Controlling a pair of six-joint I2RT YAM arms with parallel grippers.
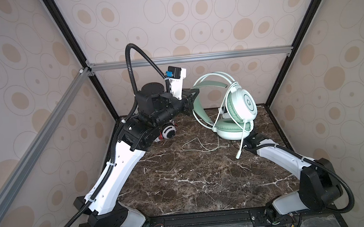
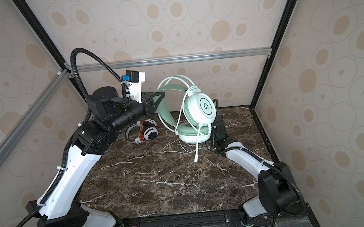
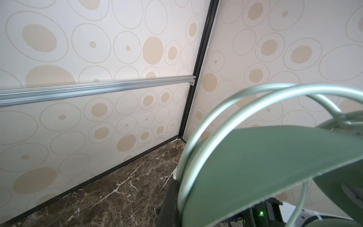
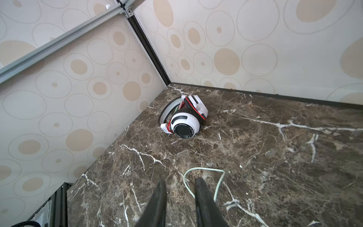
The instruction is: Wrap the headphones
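Observation:
The mint-green headphones [image 1: 244, 104] hang above the marble table [image 1: 182, 181], lifted by their dark green headband [image 3: 265, 167]. My left gripper [image 1: 194, 100] is shut on that headband; one black finger [image 3: 170, 198] presses against it in the left wrist view. The pale green cable [image 1: 201, 144] trails loose on the table. My right gripper [image 4: 180, 180] is low behind the ear cups, open, with nothing between its fingers; a loop of the cable [image 4: 204, 171] lies just beyond them. The white headphones [image 2: 149, 133] with black pads and red cable lie at the back left.
The green headset's microphone boom [image 1: 241, 142] hangs down toward the table. Patterned walls with black and aluminium frame bars [image 1: 189, 58] enclose the table on three sides. My left arm [image 1: 118, 169] hides part of the white headset in a top view.

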